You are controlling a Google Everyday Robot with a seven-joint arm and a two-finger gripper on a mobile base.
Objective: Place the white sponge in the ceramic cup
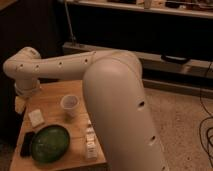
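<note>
The white sponge (35,117) lies flat on the left part of the wooden table (52,97), behind the green bowl. The ceramic cup (69,105) stands upright near the table's middle, to the right of the sponge. My large white arm reaches from the lower right across the table and bends down at the far left. My gripper (20,104) hangs below that bend at the table's left edge. It is just behind and left of the sponge and mostly hidden by the wrist.
A wide green bowl (50,143) sits at the front left. A small white-labelled bottle (90,141) stands at the front right of the table. A dark flat object (26,143) lies by the left edge. Dark shelving stands behind, and speckled floor is on the right.
</note>
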